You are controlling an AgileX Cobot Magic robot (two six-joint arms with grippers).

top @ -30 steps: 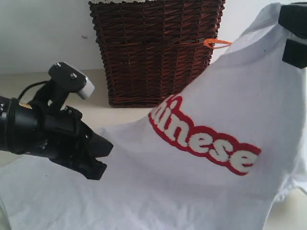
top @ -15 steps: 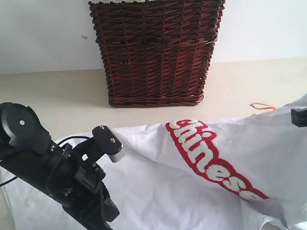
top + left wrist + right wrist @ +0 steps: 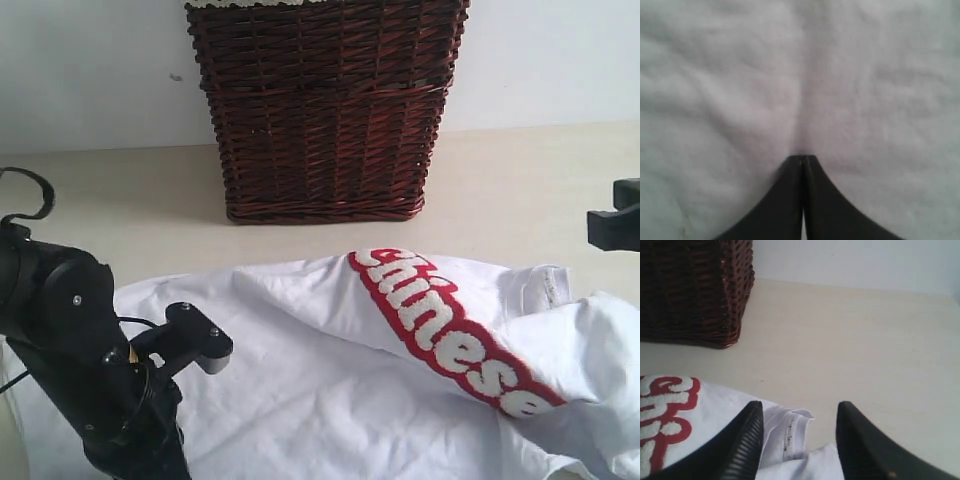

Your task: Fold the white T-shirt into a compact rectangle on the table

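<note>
Basket: You had one container in the scene, a dark wicker basket (image 3: 320,110), standing upright at the far middle of the table (image 3: 520,170), against the pale wall.
Basket contents: You could not see inside it, because the exterior view cut off its top and the right wrist view caught only its lower side.
Shirt: Your white T-shirt (image 3: 330,380) lay outside the basket and apart from it. It was spread rumpled over the near half of the table from left to right, with bare table between the two.
Lettering: The red-edged word (image 3: 450,330) ran slantwise from the shirt's middle toward the near right.
Collar: The neck opening with its label (image 3: 790,427) lay at the shirt's far right edge.
Left gripper: Your left gripper (image 3: 802,159) was down on the near left part of the shirt. Its jaws were together, and a crease in the cloth ran straight into the tips, so it looked clamped on a pinch of fabric.
Left arm: The black arm (image 3: 90,370) hid the gripper's tips in the exterior view.
Right gripper: Your right gripper (image 3: 800,407) had its jaws apart and held nothing. It sat at the far right, above the collar, clear of the cloth.
</note>
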